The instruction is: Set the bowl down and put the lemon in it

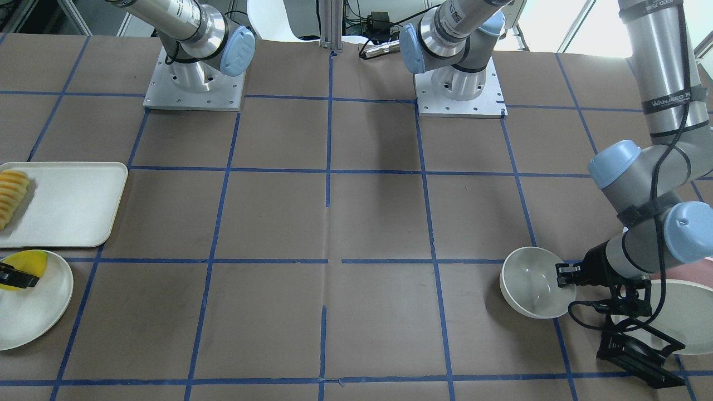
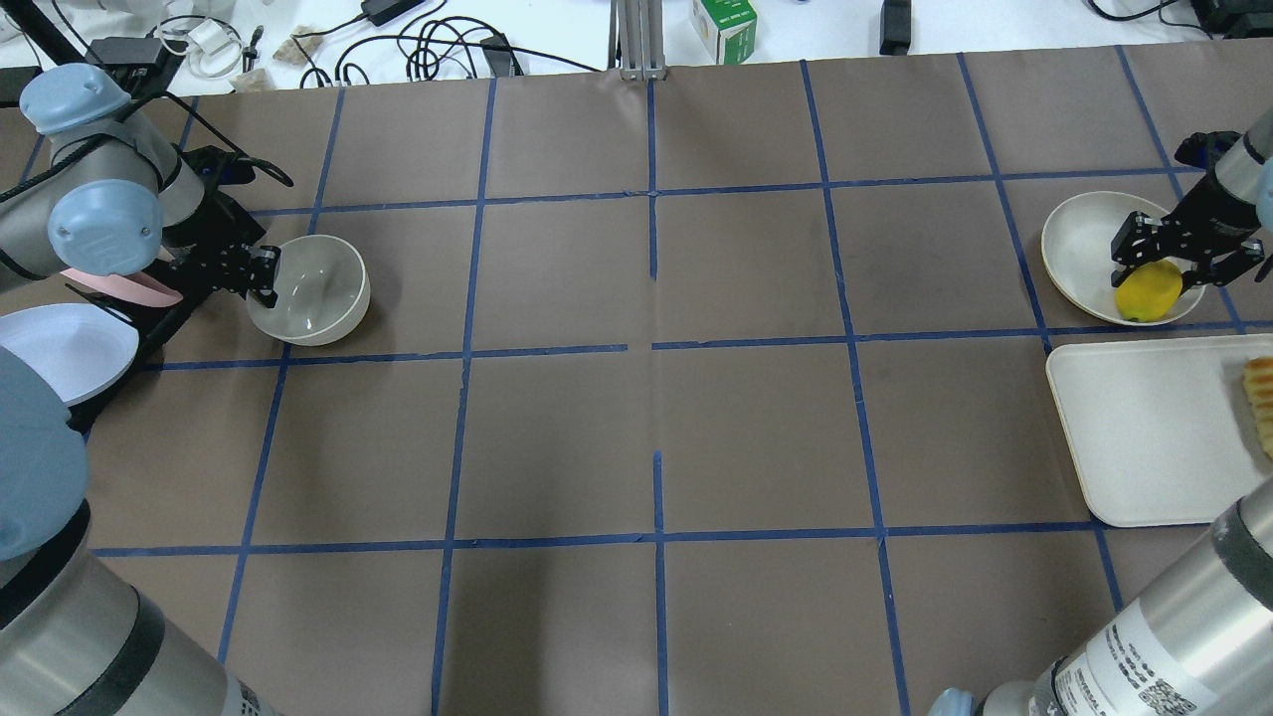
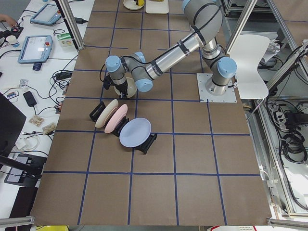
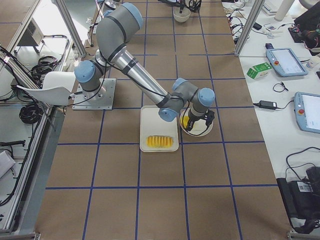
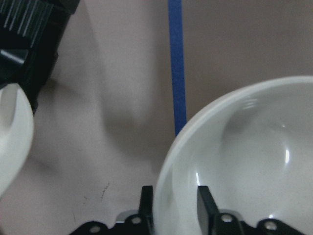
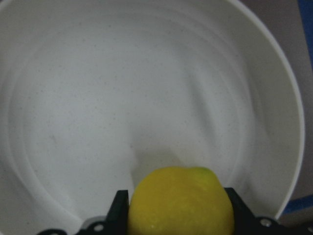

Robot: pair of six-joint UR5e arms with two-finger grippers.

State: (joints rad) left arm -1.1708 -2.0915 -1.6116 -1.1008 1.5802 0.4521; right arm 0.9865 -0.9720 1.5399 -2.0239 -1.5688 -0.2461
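Robotics lab: brown paper-covered table (image 2: 557,447) gridded with blue tape (image 2: 652,149); grey touchscreen teach pendants (image 4: 286,61); loose black cables (image 2: 453,50).

The left arm (image 1: 654,61) and right arm (image 2: 1183,626) are silver tubes with pale blue caps (image 1: 613,161) on grey joints. A black cable (image 1: 680,67) is strapped down the left arm under lettered black bands (image 1: 665,103). The left claw (image 1: 563,275) and right claw (image 2: 1151,281) are black.
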